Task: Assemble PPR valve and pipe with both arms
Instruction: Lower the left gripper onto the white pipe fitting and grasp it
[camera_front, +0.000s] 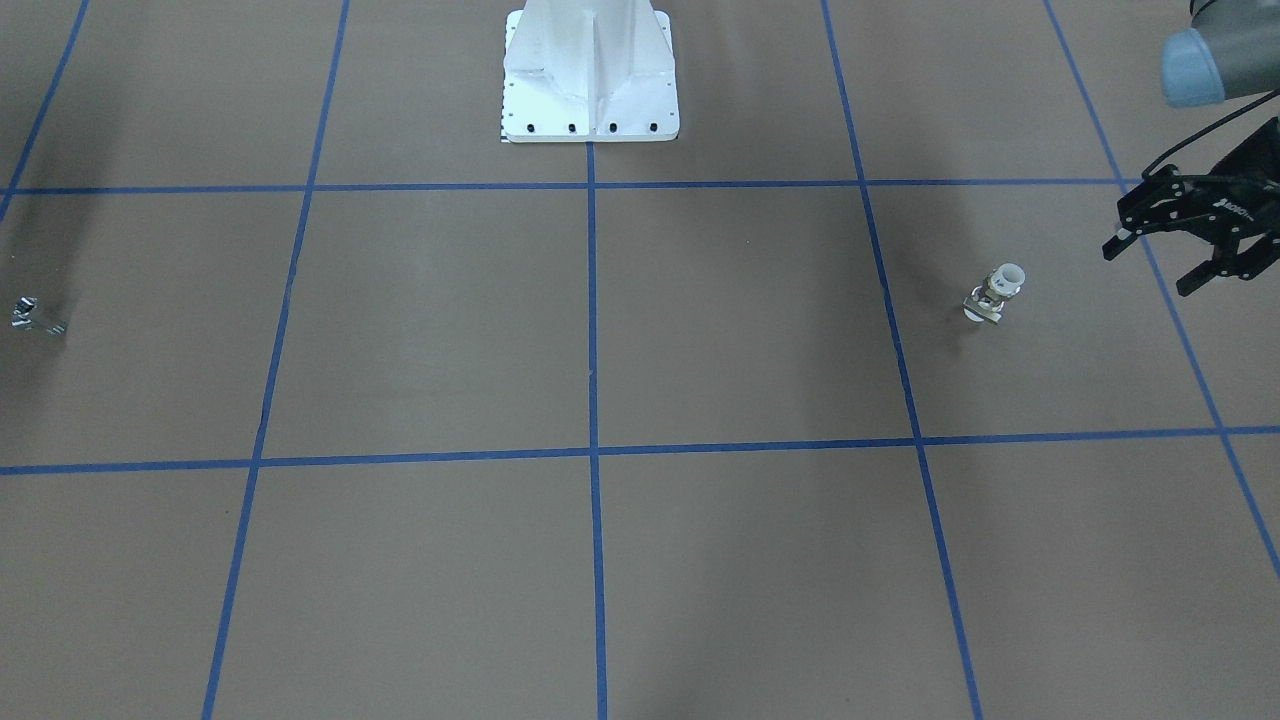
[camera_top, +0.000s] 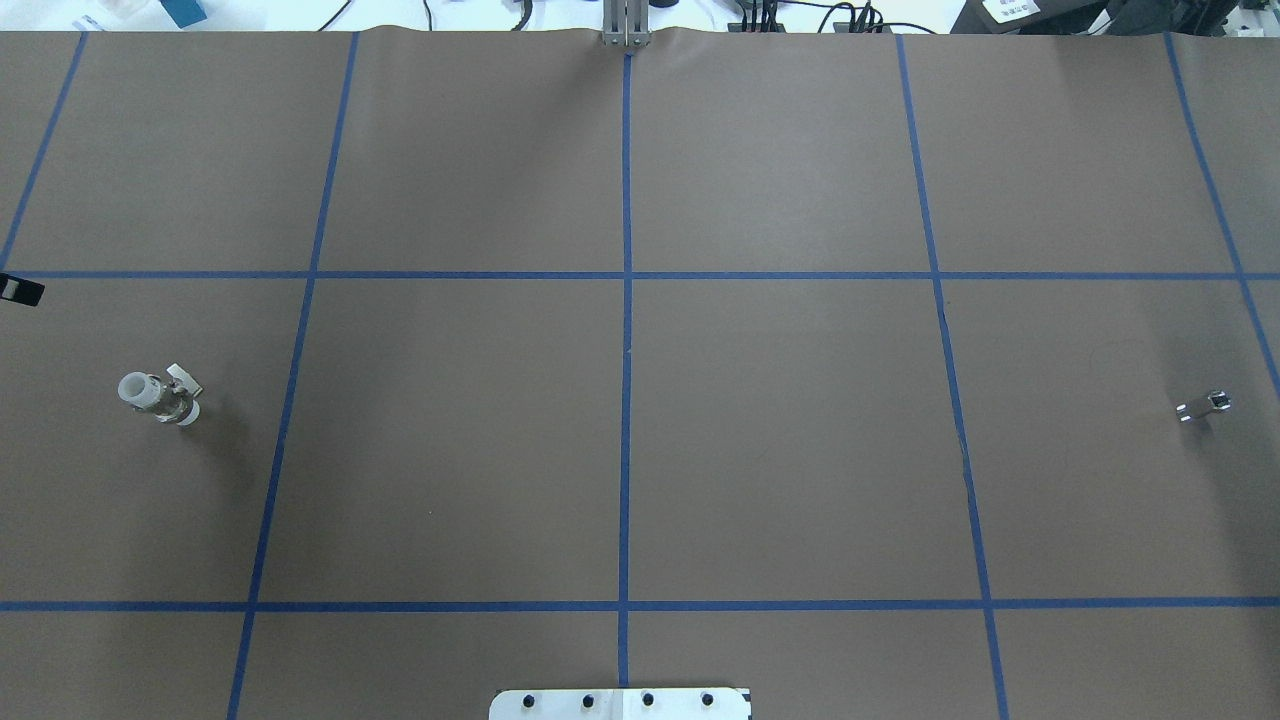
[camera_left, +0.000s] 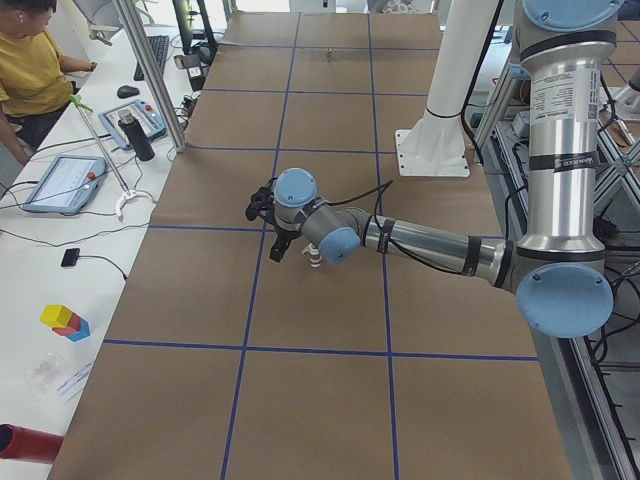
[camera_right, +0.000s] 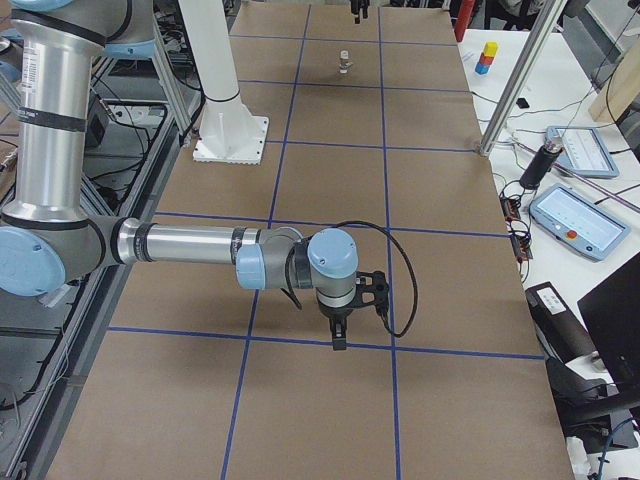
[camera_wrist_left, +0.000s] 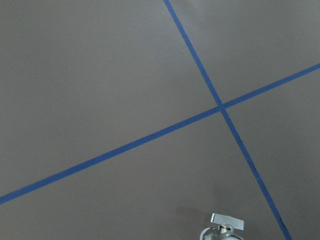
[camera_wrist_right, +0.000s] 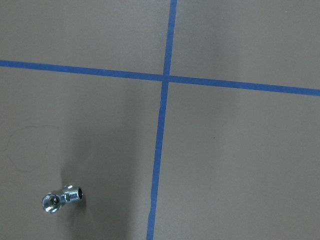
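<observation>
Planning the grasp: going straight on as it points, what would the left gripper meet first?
Probably the bare brown table, not the valve: the left gripper, jaws open, slants down, and its wrist view catches the valve only at the edge.

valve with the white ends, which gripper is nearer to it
Left. The left gripper hangs just beside the valve; the right gripper is far across, near the chrome fitting.

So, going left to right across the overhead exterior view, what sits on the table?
Valve with white ends → white pedestal base → small chrome fitting.
</observation>
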